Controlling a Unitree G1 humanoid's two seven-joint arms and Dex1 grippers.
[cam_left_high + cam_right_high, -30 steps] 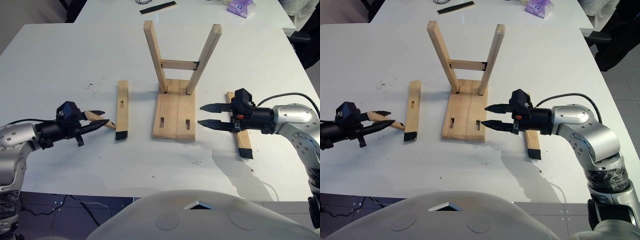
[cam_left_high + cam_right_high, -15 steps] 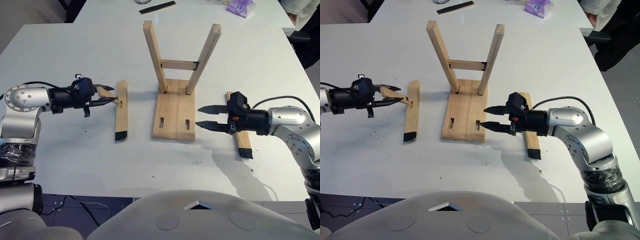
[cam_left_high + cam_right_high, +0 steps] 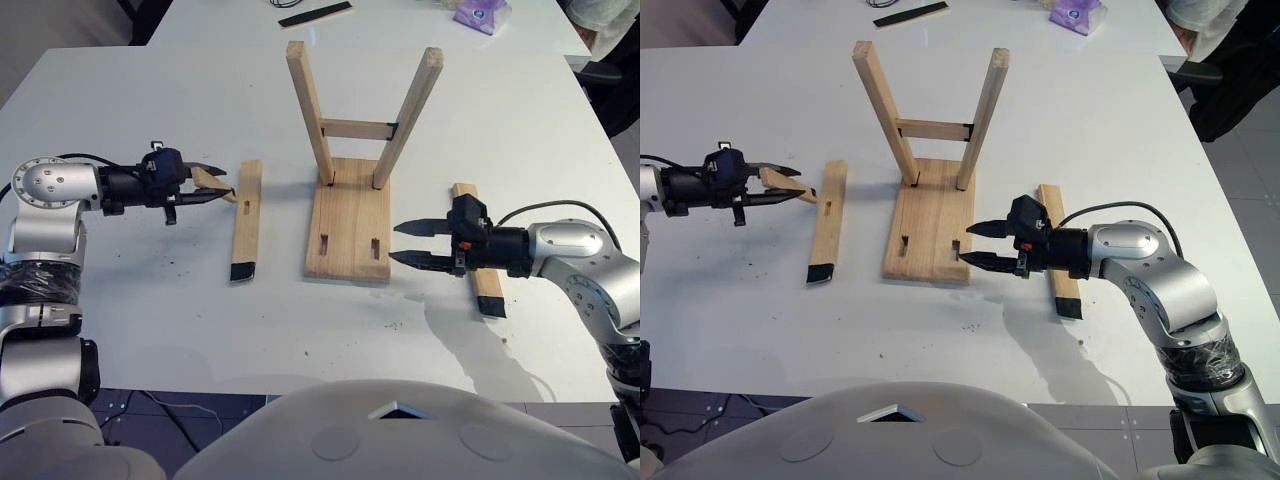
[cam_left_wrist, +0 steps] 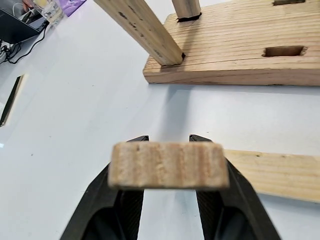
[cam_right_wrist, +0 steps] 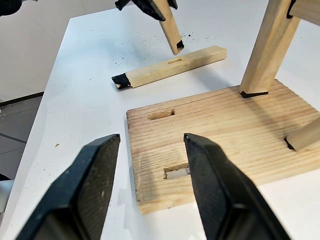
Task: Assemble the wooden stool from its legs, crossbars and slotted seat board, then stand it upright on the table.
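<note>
1. Seat board (image 3: 348, 232) lies flat mid-tabletop (image 3: 300, 340). Two upright legs (image 3: 309, 110) stand in its far slots, joined by a fitted crossbar (image 3: 357, 129). The two near slots (image 5: 161, 114) are open.
2. Left loose leg (image 3: 244, 218) lies flat to the left of the seat board, roughly parallel to its long side, with the black-tipped end near. A gap of tabletop separates the two.
3. Right loose leg (image 3: 488, 290) lies flat to the right of the seat board, partly under the right arm.
4. Room: a wide band of tabletop runs from the parts to the near edge, and the upright legs sit well inside the far edge. A black strip (image 3: 315, 14) and a purple packet (image 3: 482, 14) lie farther back, well apart from the work. Dark specks (image 3: 180, 170) lie near the left arm.
5. Left gripper (image 3: 213, 183) sits left of the left loose leg's far half. Its jaws are pinching a short crossbar (image 3: 805, 192), and the left wrist view shows the fingers (image 4: 220, 185) pressed on both sides of it. The free end points right, just beside the left loose leg. In the right wrist view it is raised and not touching.
6. Right gripper (image 3: 393, 243) is at the seat board's near right edge, just left of the right loose leg. Its jaws are spread wide and hold nothing. In the right wrist view the fingers (image 5: 95, 185) frame the near right slot. They do not touch the seat board.
</note>
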